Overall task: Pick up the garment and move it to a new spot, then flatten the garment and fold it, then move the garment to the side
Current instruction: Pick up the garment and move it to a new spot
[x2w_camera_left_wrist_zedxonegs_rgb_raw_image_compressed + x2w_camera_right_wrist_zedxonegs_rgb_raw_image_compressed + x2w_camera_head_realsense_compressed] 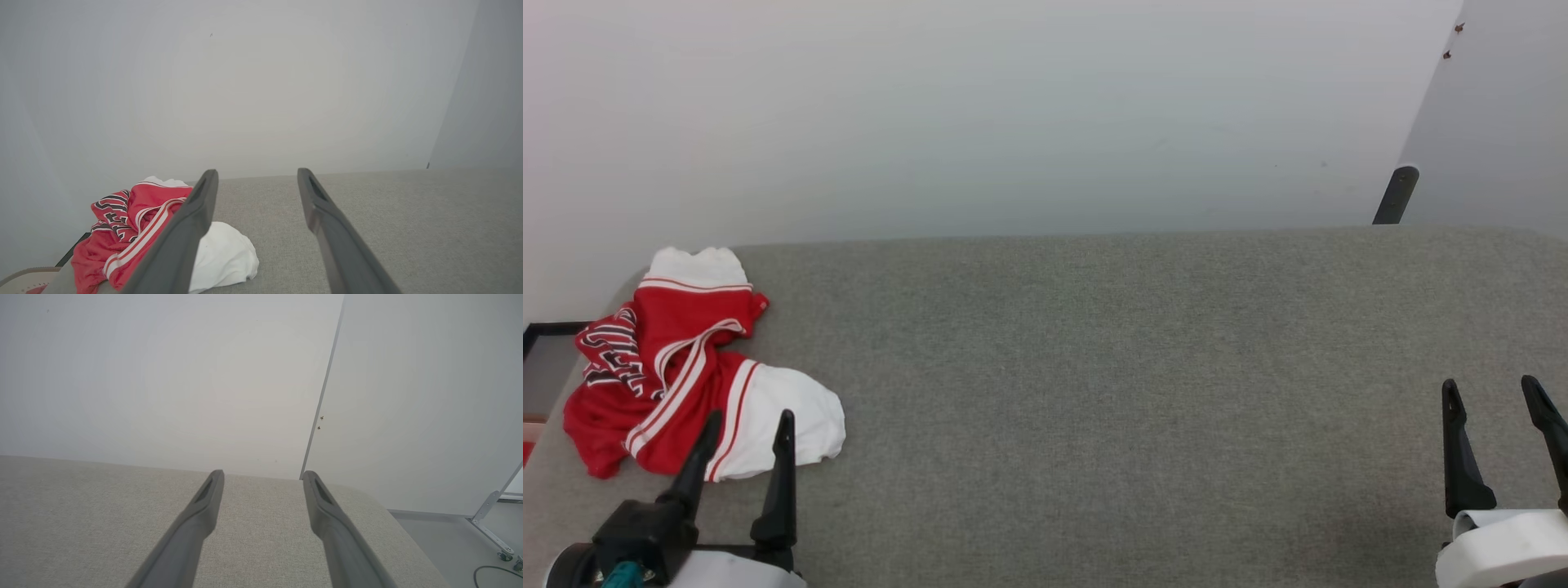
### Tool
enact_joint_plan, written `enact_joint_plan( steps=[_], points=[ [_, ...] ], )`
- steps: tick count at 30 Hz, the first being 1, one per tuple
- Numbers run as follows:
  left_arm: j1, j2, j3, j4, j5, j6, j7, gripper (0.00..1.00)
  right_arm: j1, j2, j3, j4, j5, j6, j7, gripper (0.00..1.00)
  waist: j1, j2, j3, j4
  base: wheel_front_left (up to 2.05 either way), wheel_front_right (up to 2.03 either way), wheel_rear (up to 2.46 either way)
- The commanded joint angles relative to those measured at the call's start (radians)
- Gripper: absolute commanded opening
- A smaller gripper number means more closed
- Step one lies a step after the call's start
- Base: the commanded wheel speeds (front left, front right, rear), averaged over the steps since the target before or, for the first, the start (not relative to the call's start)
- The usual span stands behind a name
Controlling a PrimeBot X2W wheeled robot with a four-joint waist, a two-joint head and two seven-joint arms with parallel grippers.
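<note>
Head view first: your garment lies crumpled at the far left of the grey pad, close to the pad's left edge, red body bunched up, one white sleeve toward the wall and the other spread out toward you. Your left gripper hovers well above that near sleeve, fingers wide apart and holding nothing; the tips overlap the white cloth from this angle, but they don't touch it. Your right gripper is far off at the lower right over bare pad, equally wide open and empty. Over to the left wrist view: the left gripper shows both fingers spread, white cloth and bare pad between them, and the rest of the garment is to the left, partly hidden behind the left finger, striped trim and black lettering showing. Now the right wrist view: the right gripper is open just as wide, nothing between the fingers, pointing across the pad toward the wall corner, with floor and a cable off to the right.
</note>
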Motion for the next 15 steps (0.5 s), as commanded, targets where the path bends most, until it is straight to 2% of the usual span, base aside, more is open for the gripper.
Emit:
enact_joint_plan(
  steps=[1,9,15],
  points=[
    [0.007,0.004,0.004,0.002,-0.007,-0.006,0.001,1.00,0.009,-0.001,-0.006,-0.004,-0.001,0.004,-0.001,1.00,0.0000,-0.0001,0.000,0.001,0.00,0.00,0.00],
    [-0.009,0.002,-0.001,0.009,-0.027,-0.014,0.012,1.00,0.014,-0.001,-0.013,-0.006,-0.002,0.004,0.001,1.00,0.0000,-0.0001,-0.005,0.016,0.00,0.00,0.00],
    [-0.041,-0.009,-0.006,0.039,-0.047,-0.018,0.036,1.00,0.028,-0.001,-0.014,-0.008,0.000,0.004,0.004,1.00,0.0000,-0.0001,-0.020,0.079,0.00,0.00,0.00]
  ],
)
